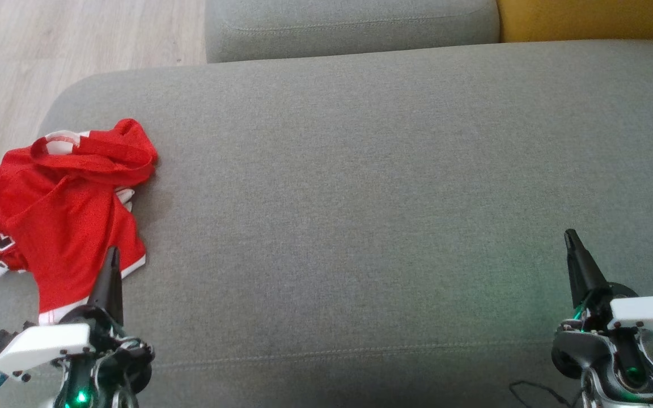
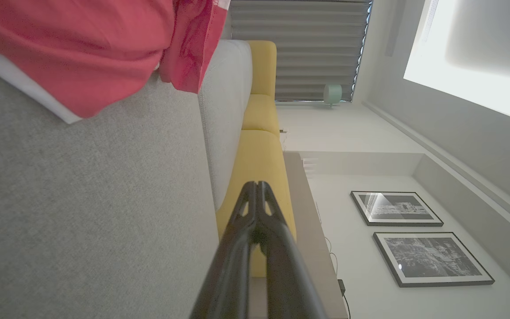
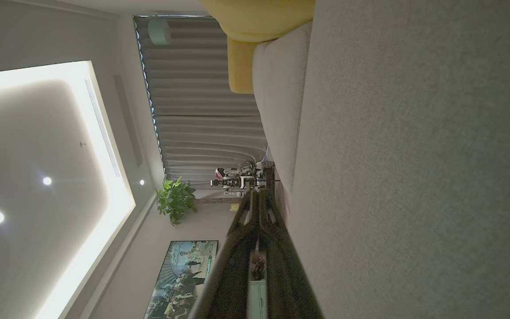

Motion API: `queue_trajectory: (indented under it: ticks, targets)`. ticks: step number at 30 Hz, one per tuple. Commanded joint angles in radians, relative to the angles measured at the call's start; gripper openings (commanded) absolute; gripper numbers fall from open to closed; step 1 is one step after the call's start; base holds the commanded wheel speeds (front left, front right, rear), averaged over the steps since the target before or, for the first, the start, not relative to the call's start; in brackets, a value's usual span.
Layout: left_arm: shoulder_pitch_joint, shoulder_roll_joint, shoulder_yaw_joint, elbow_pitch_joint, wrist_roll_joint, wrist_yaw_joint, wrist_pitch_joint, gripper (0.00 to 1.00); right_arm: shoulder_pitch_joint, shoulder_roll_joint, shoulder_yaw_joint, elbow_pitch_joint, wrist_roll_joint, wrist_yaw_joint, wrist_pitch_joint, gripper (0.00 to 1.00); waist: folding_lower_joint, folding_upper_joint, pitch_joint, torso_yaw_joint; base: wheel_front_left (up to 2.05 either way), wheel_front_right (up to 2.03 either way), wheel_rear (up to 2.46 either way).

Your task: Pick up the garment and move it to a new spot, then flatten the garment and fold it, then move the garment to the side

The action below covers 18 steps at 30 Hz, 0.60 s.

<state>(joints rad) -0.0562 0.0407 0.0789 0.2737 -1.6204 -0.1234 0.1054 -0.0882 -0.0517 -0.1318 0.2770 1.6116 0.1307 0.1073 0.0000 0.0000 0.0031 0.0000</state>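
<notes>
Left hand (image 1: 113, 255) and right hand (image 1: 571, 235), fingers pressed together, empty, above a grey sofa seat (image 1: 360, 170). Crumpled red jersey (image 1: 66, 215) at the seat's left end: likely light, limp, slippery; pinch a raised fold.

1. From my seat I see the red garment (image 1: 66, 209) crumpled at the left edge of the grey sofa cushion (image 1: 360, 198), partly hanging over the side.
2. Left gripper (image 1: 113, 252) sits lower left, fingers pinched together, tip overlapping the garment's hem.
3. Right gripper (image 1: 570, 235) lower right, also pinched together, well apart from it.
</notes>
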Motion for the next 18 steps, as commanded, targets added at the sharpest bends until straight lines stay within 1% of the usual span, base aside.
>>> queue_trajectory:
  ticks: [1,2,3,8,18]
  targets:
    - [-0.052,0.009,0.034,-0.029,0.011,-0.007,0.007,0.0,-0.02,0.001,0.019,-0.032,-0.003,0.0,0.006,0.0,0.0,0.0,0.0,0.0,0.0,0.0,0.0]
    - [-0.052,0.009,0.034,-0.029,0.011,-0.007,0.007,0.0,-0.02,0.001,0.019,-0.032,-0.003,0.0,0.006,0.0,0.0,0.0,0.0,0.0,0.0,0.0,0.0]
    - [0.0,0.0,0.0,0.0,0.0,0.0,0.0,1.0,0.0,0.0,0.0,0.0,0.0,0.0,0.0,1.0,0.0,0.0,0.0,0.0,0.0,0.0,0.0]
    - [0.033,-0.008,-0.003,0.054,0.0,0.001,-0.003,1.0,0.019,0.0,0.007,0.055,-0.001,0.0,-0.001,1.0,0.0,0.0,0.0,0.0,0.0,0.0,0.0]
    - [0.032,-0.006,0.006,0.034,0.021,0.0,-0.032,1.0,0.01,0.0,0.029,0.047,-0.031,0.0,-0.031,1.0,0.0,0.0,0.002,0.0,0.0,0.0,0.0]
